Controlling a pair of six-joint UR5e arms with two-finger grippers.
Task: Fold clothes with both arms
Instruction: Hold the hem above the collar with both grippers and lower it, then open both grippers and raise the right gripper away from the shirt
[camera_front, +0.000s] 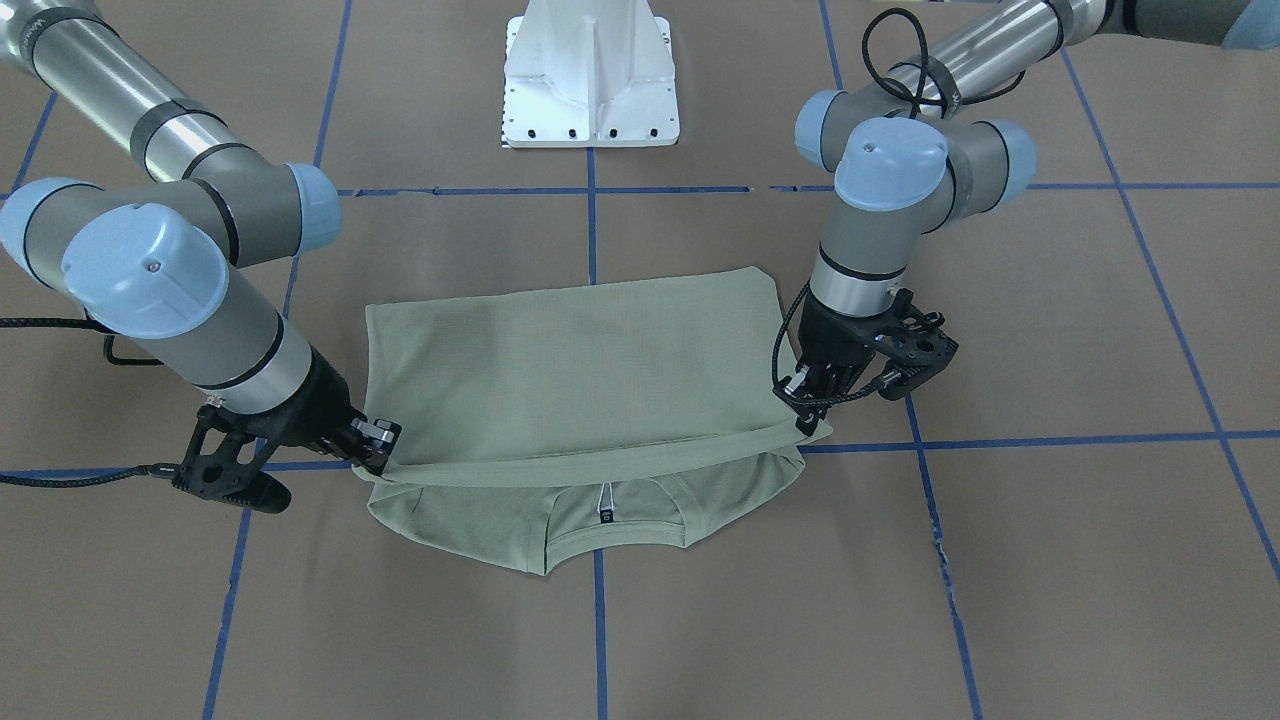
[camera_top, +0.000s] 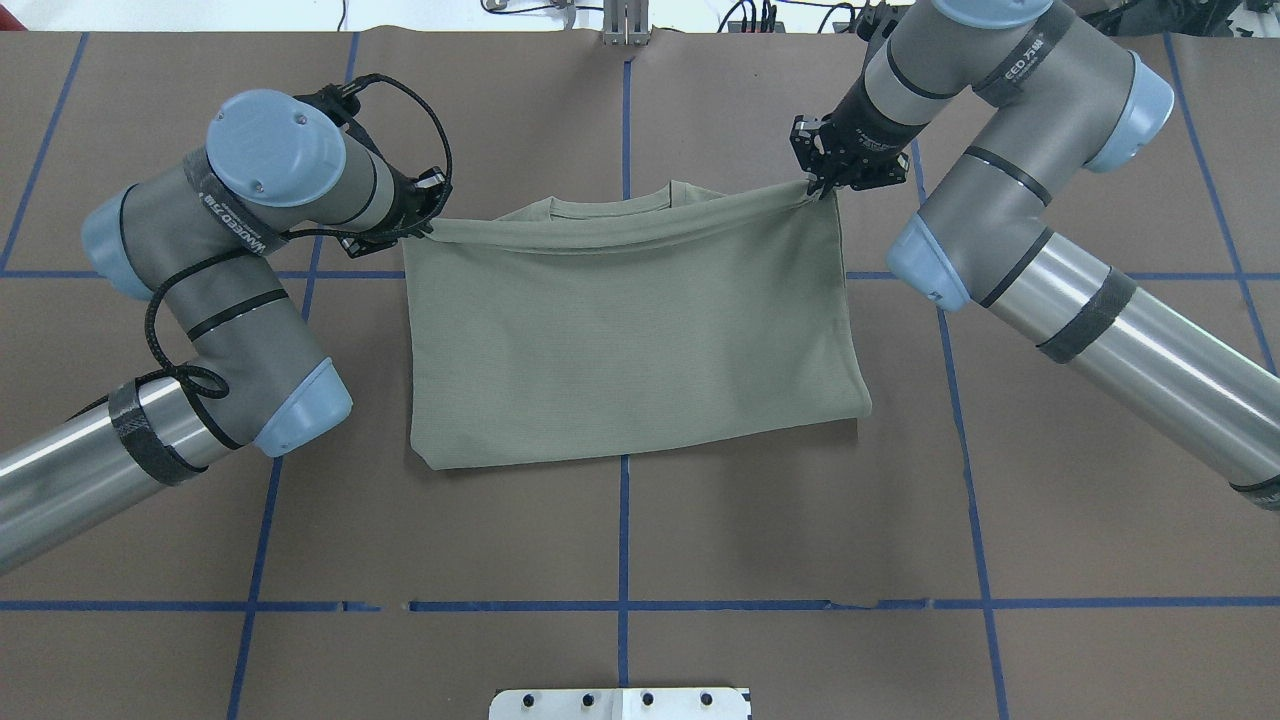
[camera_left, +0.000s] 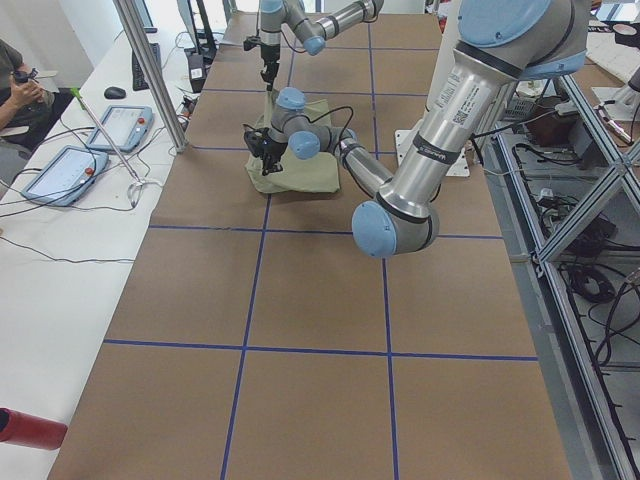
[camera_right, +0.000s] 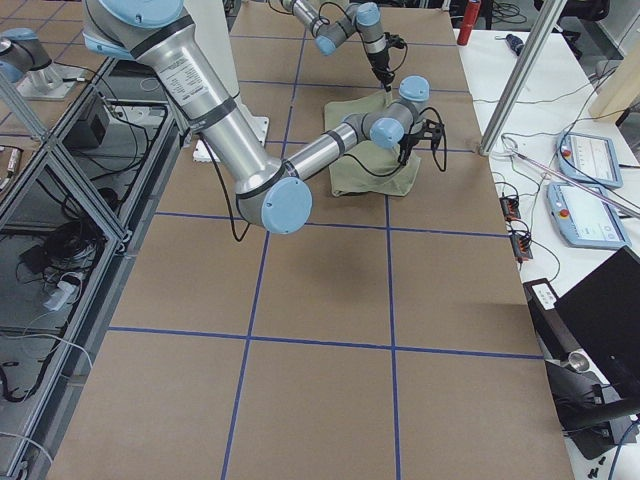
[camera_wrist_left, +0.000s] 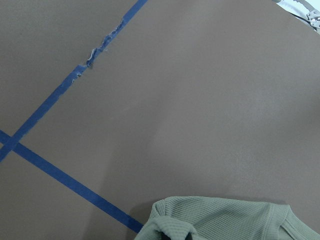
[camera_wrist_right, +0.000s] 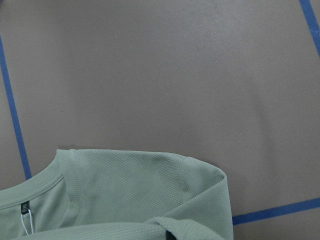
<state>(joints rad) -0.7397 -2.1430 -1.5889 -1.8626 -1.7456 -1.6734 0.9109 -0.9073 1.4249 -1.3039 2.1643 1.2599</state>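
Shirt (camera_front: 590, 370) folded; small black label (camera_front: 605, 516), white loop (camera_front: 603, 497) at neck; text unreadable.

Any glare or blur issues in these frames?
Overhead exterior: bright streaks along the right arm, shirt evenly lit. Front-facing: white pedestal very bright. Wrist views: sharp, knit texture readable. Side views: shirt too small for detail.

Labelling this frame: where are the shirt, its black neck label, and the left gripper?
shirt (camera_top: 630, 340), overhead view, middle of top layer.
black neck label (camera_front: 606, 516), front-facing view, label's centre.
left gripper (camera_front: 808, 418), front-facing view, between its fingers at shirt corner.
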